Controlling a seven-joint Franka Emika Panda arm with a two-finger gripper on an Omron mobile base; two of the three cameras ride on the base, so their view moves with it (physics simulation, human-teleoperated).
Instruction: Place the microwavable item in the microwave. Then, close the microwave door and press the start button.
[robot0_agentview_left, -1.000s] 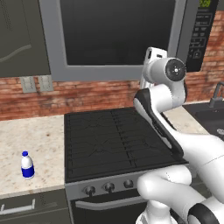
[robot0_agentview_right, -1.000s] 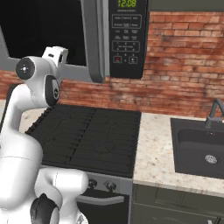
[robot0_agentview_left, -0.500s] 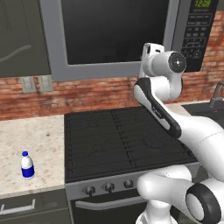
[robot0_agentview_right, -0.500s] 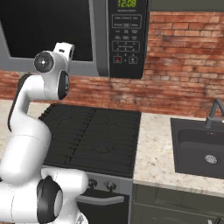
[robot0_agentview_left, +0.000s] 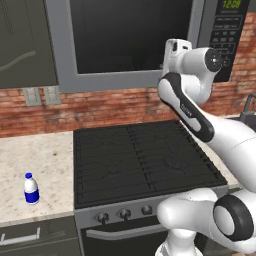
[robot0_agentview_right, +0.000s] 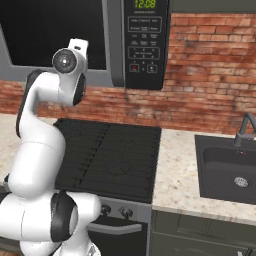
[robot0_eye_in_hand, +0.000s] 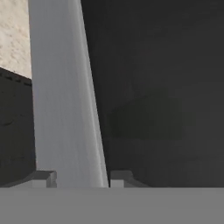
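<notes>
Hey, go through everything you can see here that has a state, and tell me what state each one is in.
microwave door: looks shut.
microwave display: lit, green digits.
gripper: finger tips on either side of the door's grey bar; grip unclear.
bottle: upright, capped, on the counter.
tap: no water running.
cabinet door: shut.

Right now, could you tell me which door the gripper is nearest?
The microwave door, grey-framed with a large dark window: its grey strip sits between the gripper's tips. The dark cabinet door and oven door lie farther off.
</notes>
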